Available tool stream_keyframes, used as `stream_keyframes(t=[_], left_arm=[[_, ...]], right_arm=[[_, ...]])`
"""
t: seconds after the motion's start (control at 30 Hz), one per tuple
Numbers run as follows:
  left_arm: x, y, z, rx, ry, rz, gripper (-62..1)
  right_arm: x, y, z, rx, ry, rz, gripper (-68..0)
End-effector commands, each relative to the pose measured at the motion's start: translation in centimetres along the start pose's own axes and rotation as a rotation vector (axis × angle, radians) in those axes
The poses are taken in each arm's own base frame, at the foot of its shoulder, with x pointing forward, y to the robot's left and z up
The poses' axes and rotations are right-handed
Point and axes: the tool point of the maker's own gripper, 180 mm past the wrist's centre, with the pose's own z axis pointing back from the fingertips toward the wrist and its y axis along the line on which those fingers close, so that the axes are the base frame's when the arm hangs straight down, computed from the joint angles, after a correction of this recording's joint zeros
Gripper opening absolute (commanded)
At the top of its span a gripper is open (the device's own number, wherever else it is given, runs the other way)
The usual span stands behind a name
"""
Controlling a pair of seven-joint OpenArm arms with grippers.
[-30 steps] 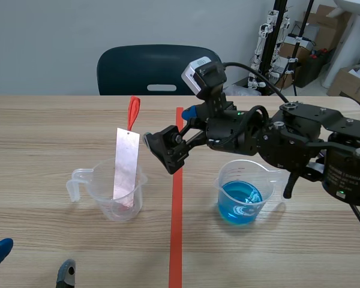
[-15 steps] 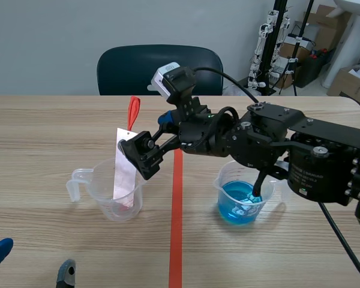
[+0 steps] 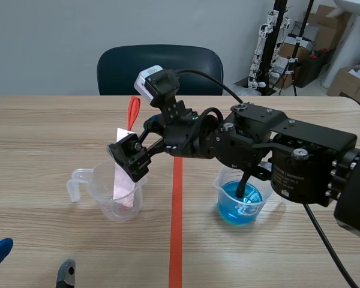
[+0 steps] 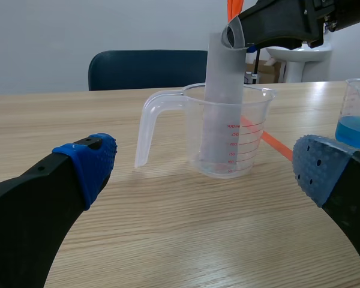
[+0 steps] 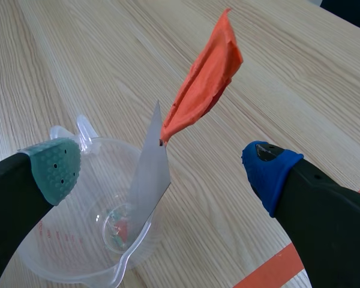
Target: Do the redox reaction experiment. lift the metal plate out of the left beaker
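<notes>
We found the metal plate (image 3: 122, 180) standing in the left beaker (image 3: 105, 201), leaning on its rim, with its lower end on the bottom. In the scene view the right pincer (image 3: 132, 157) covered the plate's upper part, so only the top corner and the lower half showed. An orange tag (image 3: 134, 111) rose from the top edge. We could make out one finger there; the other was lost behind the arm.

From the right wrist view the right pincer (image 5: 159, 174) was spread wide. The plate (image 5: 150, 180) stood between its fingers with a gap on each side, and the tag (image 5: 204, 78) stuck up ahead. Something reddish lay at the bottom of the beaker (image 5: 66, 264), but we could not tell what.

In the left wrist view one black finger of the right arm overlapped the plate's (image 4: 219, 102) top edge. We could not tell whether it touched. The tag was cut off there.

The left pincer (image 4: 204, 174) was released, low over the worktop (image 3: 48, 132) and well short of the beaker (image 4: 252, 138). In the scene view only its two tips (image 3: 31, 264) showed. The right beaker (image 3: 240, 201) held blue liquid, and the right arm hid part of its rim.
</notes>
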Motion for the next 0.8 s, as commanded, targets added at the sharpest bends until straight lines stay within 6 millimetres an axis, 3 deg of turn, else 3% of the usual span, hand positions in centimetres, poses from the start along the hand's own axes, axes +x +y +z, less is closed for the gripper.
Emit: stream_keyframes(t=[0.0,0.2,0.37,0.6,0.77], left_arm=[[0.99,0.39,-0.06,-0.005,-0.048,-0.013,1.0],[0.98,0.38,-0.05,-0.005,-0.048,-0.013,1.0],[0.98,0.38,-0.04,-0.005,-0.047,-0.012,1.0],[0.98,0.39,-0.05,-0.005,-0.048,-0.013,1.0],[0.97,0.39,-0.06,-0.005,-0.047,-0.013,1.0]], right_arm=[[1.82,-0.16,-0.23,0.002,-0.046,0.014,-14.4],[1.56,0.16,-0.47,0.008,-0.025,0.011,-25.0],[1.55,0.18,-0.48,0.009,-0.025,0.011,-29.3],[1.45,0.18,-0.49,0.009,-0.019,0.011,-44.4],[1.29,0.45,-0.55,0.016,-0.016,0.014,-63.0]])
